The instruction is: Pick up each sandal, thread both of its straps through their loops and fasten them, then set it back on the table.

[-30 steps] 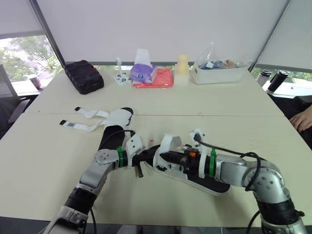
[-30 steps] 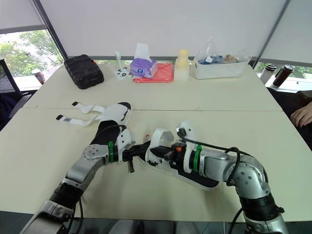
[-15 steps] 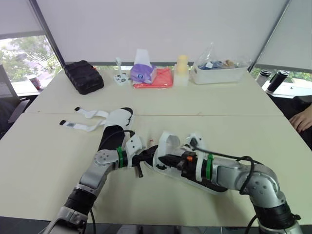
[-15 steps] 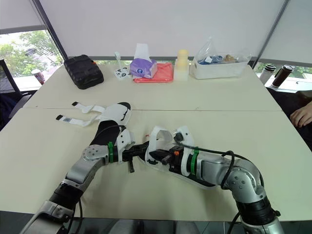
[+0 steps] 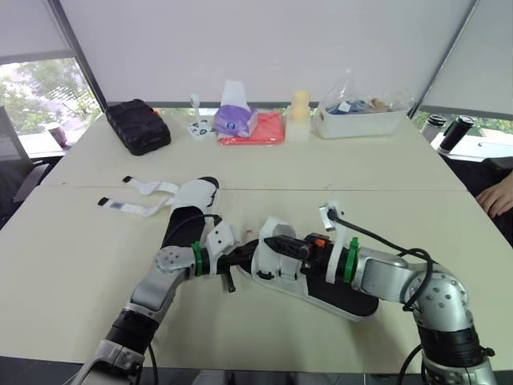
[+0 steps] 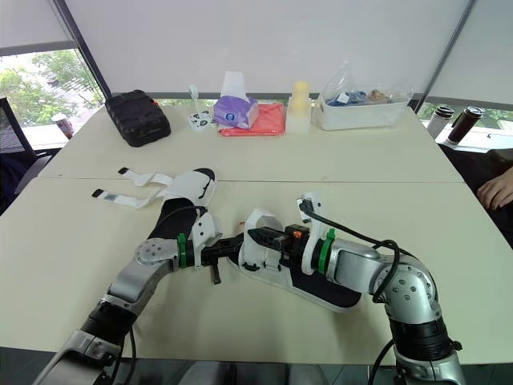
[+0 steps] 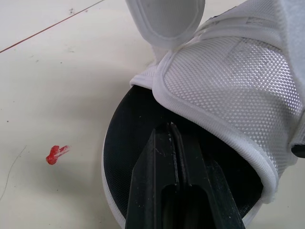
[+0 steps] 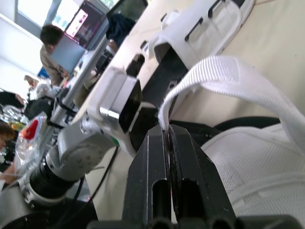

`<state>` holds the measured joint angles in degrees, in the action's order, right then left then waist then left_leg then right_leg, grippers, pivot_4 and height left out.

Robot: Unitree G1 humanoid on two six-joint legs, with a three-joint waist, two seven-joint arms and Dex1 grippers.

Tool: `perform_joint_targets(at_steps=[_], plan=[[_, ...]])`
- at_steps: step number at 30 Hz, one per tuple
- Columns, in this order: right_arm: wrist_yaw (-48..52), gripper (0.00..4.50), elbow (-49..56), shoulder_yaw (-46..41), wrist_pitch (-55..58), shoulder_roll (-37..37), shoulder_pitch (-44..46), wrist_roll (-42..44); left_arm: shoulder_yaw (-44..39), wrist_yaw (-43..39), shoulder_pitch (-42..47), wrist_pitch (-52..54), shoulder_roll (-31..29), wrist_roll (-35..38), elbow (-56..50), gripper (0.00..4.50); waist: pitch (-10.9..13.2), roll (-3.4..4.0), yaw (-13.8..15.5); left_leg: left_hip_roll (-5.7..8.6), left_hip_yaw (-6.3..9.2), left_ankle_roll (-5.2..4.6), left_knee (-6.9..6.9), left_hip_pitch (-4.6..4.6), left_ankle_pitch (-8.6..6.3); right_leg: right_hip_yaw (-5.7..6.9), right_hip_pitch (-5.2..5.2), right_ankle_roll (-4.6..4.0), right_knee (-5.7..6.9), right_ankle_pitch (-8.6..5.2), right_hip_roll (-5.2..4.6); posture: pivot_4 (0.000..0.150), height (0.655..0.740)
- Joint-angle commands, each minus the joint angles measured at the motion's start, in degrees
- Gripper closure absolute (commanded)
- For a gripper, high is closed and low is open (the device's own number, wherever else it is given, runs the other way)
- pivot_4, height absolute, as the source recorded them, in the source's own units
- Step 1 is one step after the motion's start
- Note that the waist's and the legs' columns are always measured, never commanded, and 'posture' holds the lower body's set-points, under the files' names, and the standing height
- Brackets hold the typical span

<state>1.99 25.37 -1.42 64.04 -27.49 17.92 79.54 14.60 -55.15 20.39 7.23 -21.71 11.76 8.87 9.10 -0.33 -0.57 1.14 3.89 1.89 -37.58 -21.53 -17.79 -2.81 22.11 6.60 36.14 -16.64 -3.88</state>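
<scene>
Strap barely nipped in closed right gripper; closed left gripper pins sandal; a tug could free it.

Open table at the flanks, crowded middle and back row.
The table lies bare along the near left, to the right of the right arm, and in the band between the sandals and the back row. In the middle, 2 grippers hem the near sandal: the left gripper, fingers pressed together, at its toe, and the right gripper, pinched on the raised strap. The far sandal trails 2 loose straps leftward. A black case, tissue pack, red cloth, pale bottle and clear bin block the back edge. A person's hand rests at the right edge.
</scene>
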Motion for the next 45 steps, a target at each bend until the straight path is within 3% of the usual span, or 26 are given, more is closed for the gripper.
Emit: perform_joint_targets(at_steps=[1, 8, 16, 19, 24, 32, 35, 40, 45], plan=[[0.73, 4.42, 2.63, 1.43, 1.23, -1.77, 0.17, -0.80, 3.33, -0.09, -2.41, 1.98, 0.18, -3.19, 4.02, 4.50, 0.00, 0.00, 0.00, 0.00, 0.00, 0.00, 0.00, 0.00, 0.00, 0.00, 0.00, 0.00, 0.00, 0.00, -0.01, 0.150, 0.7400], [4.69, 4.42, 5.46, 5.44, 3.63, -7.30, -0.25, -6.26, 3.32, -0.07, -2.78, 2.01, 0.19, -3.24, 3.92, 4.50, -0.01, 0.00, 0.08, 0.01, 0.00, 0.00, 0.00, 0.01, 0.00, 0.00, -0.02, 0.00, -0.02, 0.00, -0.05, 0.150, 0.7400], [3.83, 4.42, 3.61, 3.10, -0.70, 0.44, 1.56, -4.47, 3.37, 0.14, -2.77, 2.12, 0.49, -3.20, 3.96, 4.50, -0.01, 0.01, 0.07, 0.01, 0.00, 0.00, -0.01, 0.01, 0.00, 0.01, -0.02, 0.00, 0.00, 0.00, 0.03, 0.150, 0.7400], [4.32, 3.55, 3.60, 3.00, -0.73, 1.26, 1.27, -4.94, 3.33, 0.18, -2.71, 2.16, 0.47, -3.22, 3.99, 4.50, -0.01, 0.01, 0.06, 0.01, 0.00, 0.00, -0.01, 0.01, 0.00, 0.01, -0.02, 0.00, 0.00, 0.00, 0.02, 0.150, 0.7400], [3.43, 1.12, 2.99, 3.02, -0.87, 1.55, 2.00, -6.96, 3.26, -0.02, -2.68, 2.13, 0.30, -3.20, 4.13, 4.50, -0.01, 0.01, 0.06, 0.01, 0.00, 0.00, -0.01, 0.01, 0.00, 0.01, -0.02, 0.00, 0.00, 0.00, 0.02, 0.150, 0.7400], [4.67, 1.12, 1.53, 5.88, 1.30, 1.75, 3.29, -10.41, 3.33, 0.00, -2.28, 1.95, 0.63, -3.36, 4.87, 4.50, -0.01, 0.02, 0.11, 0.02, 0.00, 0.00, -0.01, 0.01, 0.00, 0.01, -0.02, 0.00, -0.01, 0.00, 0.02, 0.150, 0.7400], [4.47, 2.05, 1.28, 5.03, 1.33, 2.36, 3.33, -10.43, 3.23, 0.06, -2.55, 1.85, 0.53, -3.35, 4.84, 4.50, -0.01, 0.02, 0.11, 0.02, 0.00, 0.00, -0.01, 0.01, 0.00, 0.01, -0.03, 0.00, 0.00, 0.00, 0.02, 0.150, 0.7400], [3.92, 4.45, 0.98, 3.32, 2.01, 3.06, 3.37, -8.50, 3.31, 0.26, -2.98, 1.87, 0.53, -3.34, 4.61, 4.50, -0.05, 0.02, -0.07, 0.01, 0.00, 0.00, -0.03, 0.11, 0.00, 0.01, -0.13, 0.00, 0.00, 0.00, -0.04, 0.150, 0.7400], [3.37, 4.45, 1.29, 2.96, 3.37, 2.30, 2.35, -6.70, 3.35, 0.40, -3.04, 1.91, 0.54, -3.34, 4.59, 4.50, -0.07, 0.03, -0.03, 0.02, 0.01, 0.00, -0.07, 0.13, 0.00, 0.01, -0.17, 0.00, 0.00, 0.00, -0.11, 0.150, 0.7400]])
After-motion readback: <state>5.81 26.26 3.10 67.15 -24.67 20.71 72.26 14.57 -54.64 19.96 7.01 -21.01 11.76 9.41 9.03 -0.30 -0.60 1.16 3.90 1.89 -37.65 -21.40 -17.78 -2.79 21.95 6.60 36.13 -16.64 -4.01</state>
